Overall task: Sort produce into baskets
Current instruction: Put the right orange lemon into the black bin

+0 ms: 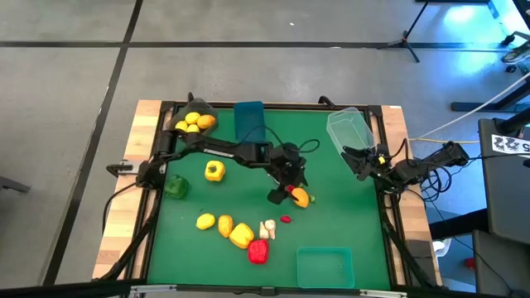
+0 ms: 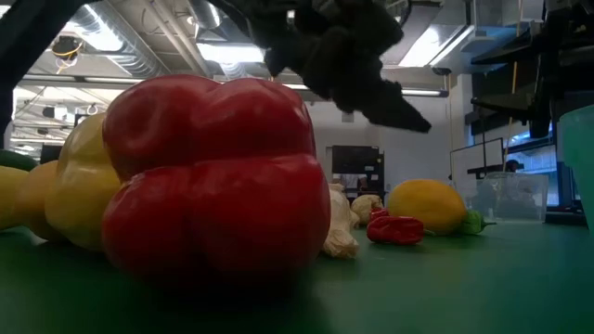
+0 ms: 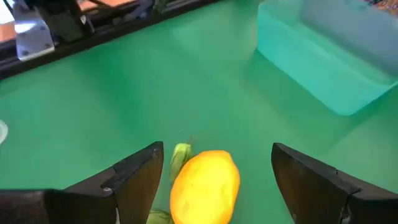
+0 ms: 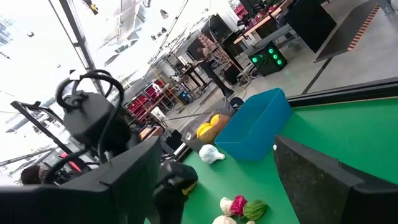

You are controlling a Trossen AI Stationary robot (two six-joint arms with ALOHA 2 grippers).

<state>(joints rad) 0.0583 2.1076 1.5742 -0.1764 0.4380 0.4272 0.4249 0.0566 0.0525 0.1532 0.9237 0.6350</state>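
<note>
At mid-table, the left hand (image 3: 211,180) was moving open above the smooth yellow-orange round toy fruit (image 3: 205,186), not gripped. Closing off-centre, the fruit could be squirted toward the small red pepper bit (image 1: 286,219). Right hand (image 1: 362,159) was parked open beside the clear plastic bin (image 1: 348,128).

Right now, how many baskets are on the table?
4: a dark one holding yellow fruit at the back left, a blue one beside it, a clear one back right, a teal one front right.

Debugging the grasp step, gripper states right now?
Left gripper: open, fingers still above the yellow-orange fruit, not closed on it.
Right gripper: open, holding nothing, parked at the table's right edge.
</note>
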